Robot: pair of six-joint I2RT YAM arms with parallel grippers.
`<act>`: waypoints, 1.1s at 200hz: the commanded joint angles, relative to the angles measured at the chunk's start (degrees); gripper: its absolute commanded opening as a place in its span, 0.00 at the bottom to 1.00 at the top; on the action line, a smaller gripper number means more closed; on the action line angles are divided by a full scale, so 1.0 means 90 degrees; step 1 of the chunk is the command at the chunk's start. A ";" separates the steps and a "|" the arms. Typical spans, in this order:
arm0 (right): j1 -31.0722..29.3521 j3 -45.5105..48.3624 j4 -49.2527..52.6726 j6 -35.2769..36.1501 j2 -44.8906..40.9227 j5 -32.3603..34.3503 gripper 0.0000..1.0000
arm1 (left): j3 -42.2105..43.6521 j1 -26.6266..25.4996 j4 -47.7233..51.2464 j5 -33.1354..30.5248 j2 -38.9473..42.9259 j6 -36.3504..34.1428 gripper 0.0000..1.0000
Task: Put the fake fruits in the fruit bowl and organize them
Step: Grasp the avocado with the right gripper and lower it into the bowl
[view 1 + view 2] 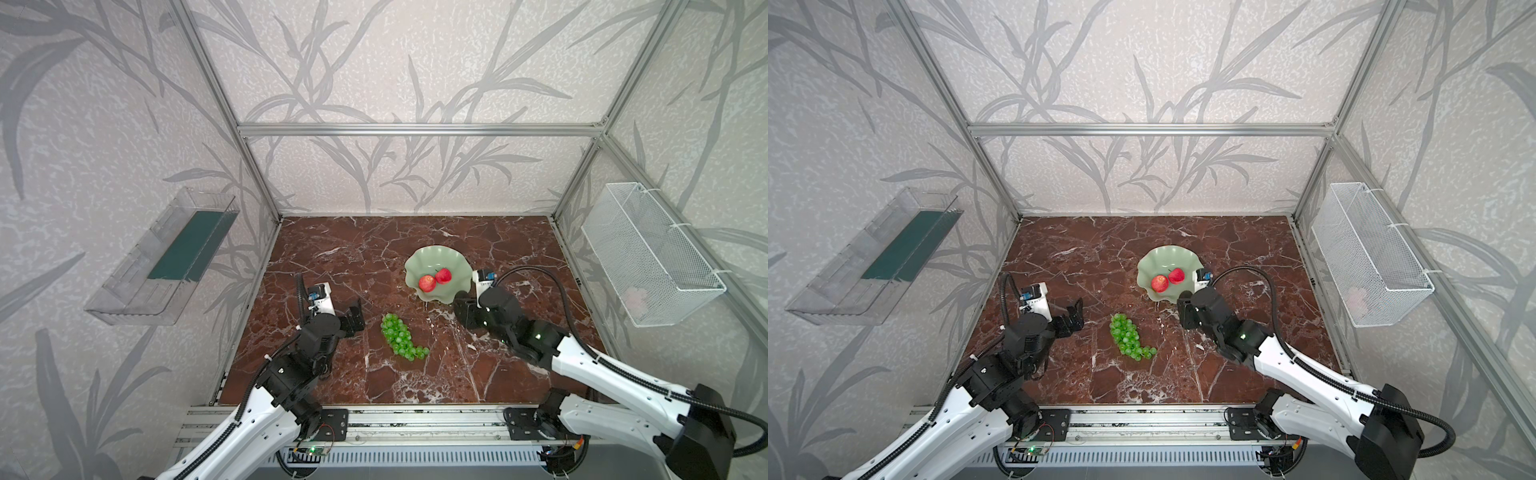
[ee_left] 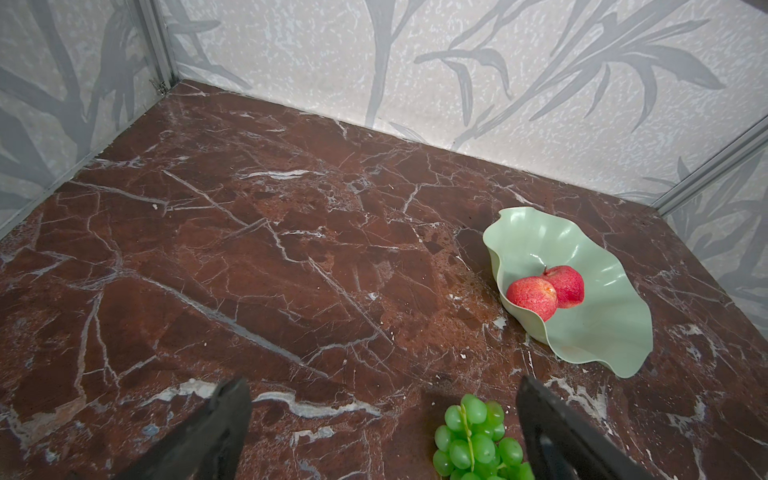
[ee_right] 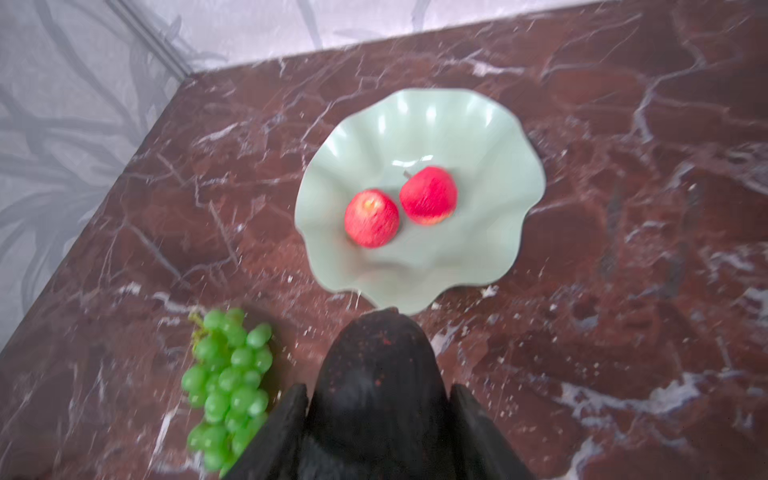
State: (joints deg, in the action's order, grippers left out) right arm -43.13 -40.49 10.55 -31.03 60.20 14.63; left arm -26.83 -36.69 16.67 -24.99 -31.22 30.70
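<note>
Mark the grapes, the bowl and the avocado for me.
grapes (image 1: 400,337), in a top view, middle of the bunch.
bowl (image 1: 434,259), in a top view, bare inner wall on the far side.
avocado (image 3: 374,365), in the right wrist view, its dark upper surface.

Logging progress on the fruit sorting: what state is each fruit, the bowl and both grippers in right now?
Fruit bowl: upright on the table.
Apples: inside the fruit bowl, side by side.
Grapes: lying on the table, outside the bowl.
Avocado: held off the table, just short of the bowl's rim.
Right gripper: shut on the avocado.
Left gripper: open, empty.
</note>
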 commanded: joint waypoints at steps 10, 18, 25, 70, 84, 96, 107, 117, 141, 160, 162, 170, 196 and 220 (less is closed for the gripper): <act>0.0792 -0.0906 -0.0385 0.1061 0.1173 -0.0615 0.40 | 0.0046 0.0015 0.0146 0.0026 0.0194 0.0139 0.99; 0.0926 -0.1242 -0.0450 0.1189 0.1579 -0.0786 0.40 | 0.0051 0.0014 0.0204 0.0003 0.0268 0.0158 1.00; 0.1048 -0.1542 -0.0495 0.1274 0.1962 -0.0954 0.40 | 0.0051 0.0017 0.0264 -0.0009 0.0328 0.0175 0.99; 0.1344 -0.3236 -0.0712 0.1571 0.3979 -0.1416 0.40 | 0.0071 0.0021 0.0544 -0.0039 0.0558 0.0258 0.99; 0.1398 -0.3714 -0.0709 0.1624 0.4637 -0.1467 0.40 | 0.0080 0.0022 0.0566 -0.0021 0.0578 0.0294 0.99; 0.1447 -0.4069 -0.0737 0.1657 0.5089 -0.1495 0.40 | 0.0070 0.0027 0.0586 0.0024 0.0587 0.0329 0.99; 0.1479 -0.4375 -0.0718 0.1694 0.5473 -0.1546 0.40 | 0.0051 0.0020 0.0605 0.0072 0.0588 0.0350 0.99; 0.1502 -0.4629 -0.0663 0.1716 0.5755 -0.1580 0.40 | 0.0041 0.0024 0.0641 0.0098 0.0597 0.0376 0.99; 0.1513 -0.5006 -0.0561 0.1771 0.6249 -0.1558 0.40 | 0.0056 0.0029 0.0687 0.0092 0.0652 0.0398 0.99; 0.1532 -0.5025 -0.0600 0.1787 0.6402 -0.1512 0.41 | 0.0066 0.0029 0.0674 0.0044 0.0658 0.0398 0.99; 0.1536 -0.5018 -0.0611 0.1780 0.6417 -0.1505 0.41 | 0.0060 0.0025 0.0669 0.0043 0.0659 0.0398 0.99; 0.1541 -0.5013 -0.0615 0.1790 0.6466 -0.1475 0.42 | 0.0059 0.0026 0.0672 0.0033 0.0657 0.0393 0.99; 0.1599 -0.5081 -0.0577 0.1830 0.6638 -0.1563 0.52 | 0.0061 0.0030 0.0663 0.0004 0.0657 0.0382 0.99; 0.1619 -0.5042 -0.0596 0.1871 0.6532 -0.1635 0.64 | 0.0061 0.0024 0.0668 0.0004 0.0659 0.0378 0.99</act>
State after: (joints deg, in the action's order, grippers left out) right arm -29.08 -84.60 5.10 -15.07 119.35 0.91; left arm -26.81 -36.67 21.50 -23.92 -25.74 33.15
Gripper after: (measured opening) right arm 0.606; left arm 0.993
